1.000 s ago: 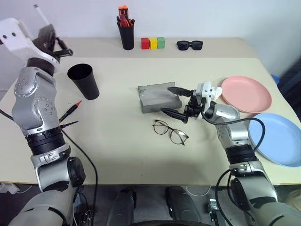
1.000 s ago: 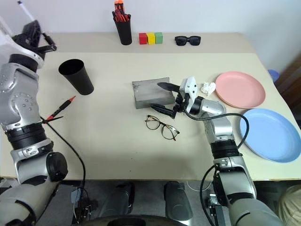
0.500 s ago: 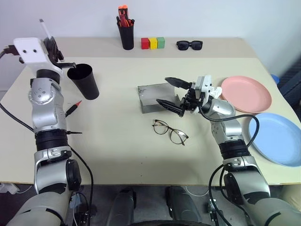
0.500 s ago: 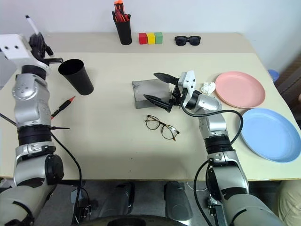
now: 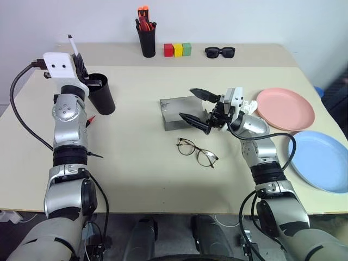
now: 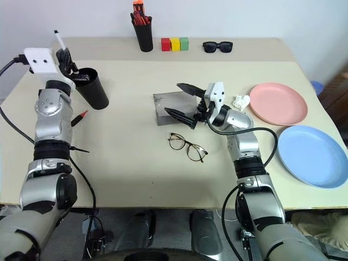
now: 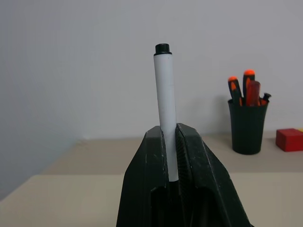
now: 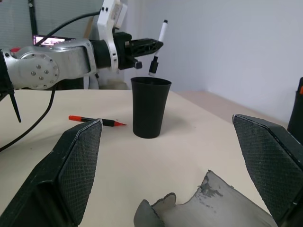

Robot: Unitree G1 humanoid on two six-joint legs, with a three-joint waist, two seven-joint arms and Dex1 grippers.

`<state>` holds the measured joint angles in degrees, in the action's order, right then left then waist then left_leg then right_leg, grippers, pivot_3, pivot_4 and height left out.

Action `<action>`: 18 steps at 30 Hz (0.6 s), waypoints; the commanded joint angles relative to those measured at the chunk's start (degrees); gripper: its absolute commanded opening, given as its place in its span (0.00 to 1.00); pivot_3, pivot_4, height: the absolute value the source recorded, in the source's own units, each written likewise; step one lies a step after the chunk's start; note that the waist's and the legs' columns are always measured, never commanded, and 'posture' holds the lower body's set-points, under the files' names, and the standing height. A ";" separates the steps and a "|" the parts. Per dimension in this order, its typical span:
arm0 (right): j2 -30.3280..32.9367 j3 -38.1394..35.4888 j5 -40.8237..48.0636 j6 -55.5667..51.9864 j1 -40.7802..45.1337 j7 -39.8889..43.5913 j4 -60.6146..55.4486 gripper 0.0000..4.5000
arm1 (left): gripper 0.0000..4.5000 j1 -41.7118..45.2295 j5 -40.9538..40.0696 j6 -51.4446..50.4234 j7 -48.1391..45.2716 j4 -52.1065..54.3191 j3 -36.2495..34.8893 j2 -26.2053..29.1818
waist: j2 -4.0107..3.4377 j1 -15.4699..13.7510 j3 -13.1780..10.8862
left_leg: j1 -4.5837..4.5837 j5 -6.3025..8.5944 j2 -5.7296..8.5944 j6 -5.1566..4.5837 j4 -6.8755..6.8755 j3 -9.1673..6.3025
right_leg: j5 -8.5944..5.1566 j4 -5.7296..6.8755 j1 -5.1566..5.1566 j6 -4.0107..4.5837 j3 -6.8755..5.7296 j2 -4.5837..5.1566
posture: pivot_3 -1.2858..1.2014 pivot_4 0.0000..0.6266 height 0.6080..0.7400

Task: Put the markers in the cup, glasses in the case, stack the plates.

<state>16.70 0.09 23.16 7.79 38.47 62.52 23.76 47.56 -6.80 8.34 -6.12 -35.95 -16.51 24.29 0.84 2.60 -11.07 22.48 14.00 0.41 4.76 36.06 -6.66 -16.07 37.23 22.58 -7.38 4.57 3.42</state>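
The left hand (image 8: 142,46) is pinching the white marker (image 8: 159,46) upright just above the cup (image 8: 150,107), ready to drop it in. The right hand (image 5: 200,106) is hanging wide open and empty over the case (image 5: 179,113), near the glasses (image 5: 197,151) on the counter (image 5: 136,157).

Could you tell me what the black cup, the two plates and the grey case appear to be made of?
The black cup looks like thin moulded plastic with a smooth, slightly glossy wall. The pink plate and blue plate seem to be matte plastic, uniform in colour with soft raised rims. The grey case looks felt-like or fabric-covered, dull and mottled, though that is uncertain.
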 commanded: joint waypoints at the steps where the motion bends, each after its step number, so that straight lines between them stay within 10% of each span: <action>1: 0.07 -1.15 0.57 0.48 -0.20 -0.33 -2.57 1.00 | 0.01 0.75 -1.09 0.77 -0.77 1.50 0.22 -0.77 | 0.00 -0.03 0.00 | 0.00 0.00 0.00 0.00 -0.01 0.00 | 0.00 0.00 0.01 0.00 0.00 0.00 | 0.52 0.24 1.00; 8: 0.47 -1.30 0.58 0.38 -0.92 -0.64 -2.85 1.00 | 0.01 -2.00 -2.35 -0.39 -1.85 3.00 -0.16 -2.40 | 0.00 0.05 0.00 | 0.00 0.00 0.00 0.00 -0.01 0.00 | 0.00 0.02 0.02 0.00 0.00 0.00 | 0.52 0.24 1.00; 16: 0.62 -1.22 0.44 0.28 -1.16 -0.73 -2.74 1.00 | 0.89 -3.98 -3.72 -2.84 -1.99 8.76 -0.66 -2.14 | 0.00 -0.06 0.00 | 0.01 0.00 0.00 0.01 0.00 0.00 | 0.00 0.01 0.00 0.00 0.00 0.00 | 0.52 0.24 1.00; 18: 0.65 -1.15 0.35 0.22 -1.13 -0.79 -2.77 1.00 | 0.89 -4.65 -5.85 -5.42 -2.87 13.47 -1.70 -1.63 | 0.00 -0.01 0.00 | 0.01 0.00 0.00 0.00 -0.01 -0.01 | 0.00 0.02 0.02 0.00 0.00 0.00 | 0.52 0.24 1.00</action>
<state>17.03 0.02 23.15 7.77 36.85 61.91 23.15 42.64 -10.84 4.23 -8.52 -27.97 -16.75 21.21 0.84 2.58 -11.07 22.48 13.99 0.40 4.77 36.05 -6.67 -16.07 37.26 22.61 -7.38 4.57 3.43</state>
